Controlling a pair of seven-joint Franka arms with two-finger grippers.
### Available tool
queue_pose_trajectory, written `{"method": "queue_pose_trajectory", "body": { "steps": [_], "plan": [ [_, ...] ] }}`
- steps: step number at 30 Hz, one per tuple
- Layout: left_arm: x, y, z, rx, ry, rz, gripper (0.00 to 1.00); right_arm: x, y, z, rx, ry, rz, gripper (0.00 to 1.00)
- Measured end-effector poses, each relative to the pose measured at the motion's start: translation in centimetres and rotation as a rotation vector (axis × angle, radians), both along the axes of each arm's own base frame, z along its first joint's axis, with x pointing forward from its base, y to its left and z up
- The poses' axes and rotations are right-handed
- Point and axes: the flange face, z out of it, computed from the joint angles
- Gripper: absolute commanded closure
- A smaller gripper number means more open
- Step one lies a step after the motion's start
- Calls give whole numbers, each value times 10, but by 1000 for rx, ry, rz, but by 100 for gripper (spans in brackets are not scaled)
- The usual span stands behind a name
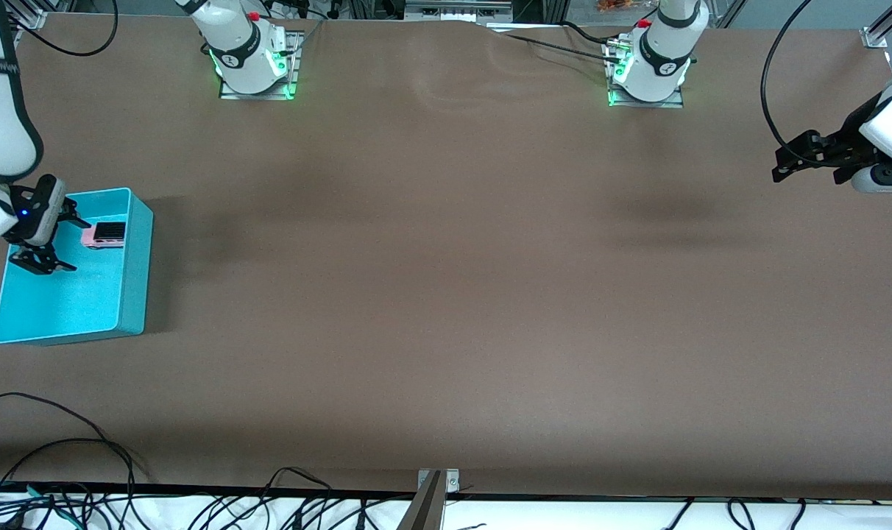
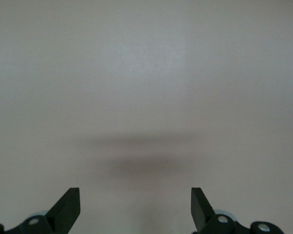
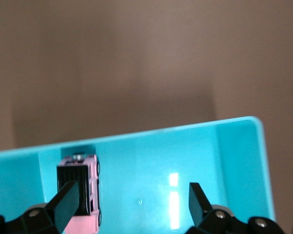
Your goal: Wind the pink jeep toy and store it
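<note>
**Resting in the bin: jeep down, both grippers spread**

Starting nearest the front camera: bare brown table (image 1: 446,309), with loose black cables (image 1: 63,486) along its front edge.

Teal bin (image 1: 133,258) sits on the table at the right arm's end. Pink jeep toy (image 1: 104,235) lies inside it, on the bin floor, in the part of the bin farther from the front camera and close to the bin wall that faces the table's middle. Black roof up, pink body visible along the side. Right wrist view confirms: jeep (image 3: 80,190) on the teal floor, close to a bin wall (image 3: 136,141).

Right gripper (image 1: 48,239) hovers over the bin, just beside the jeep. Fingers spread apart, released, nothing between them; one fingertip (image 3: 68,200) overlaps the jeep in the right wrist view, contact cannot be told.

Left gripper (image 1: 788,163) hangs over bare table at the left arm's end, well apart from the bin. Fingers (image 2: 68,207) wide apart, empty, only plain tabletop under them. Left arm waits.

Farthest back: both arm bases (image 1: 255,59), green lights lit.
</note>
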Motion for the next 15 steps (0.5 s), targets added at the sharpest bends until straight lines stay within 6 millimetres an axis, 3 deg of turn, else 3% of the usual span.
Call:
{"method": "queue_pose_trajectory", "body": {
  "steps": [6,15],
  "plan": [
    [0,0,0,0,0,0,0,-9,30,49,33,-5,-176,0],
    [0,0,0,0,0,0,0,-22,86,82,87,112,-403,0]
  ]
}}
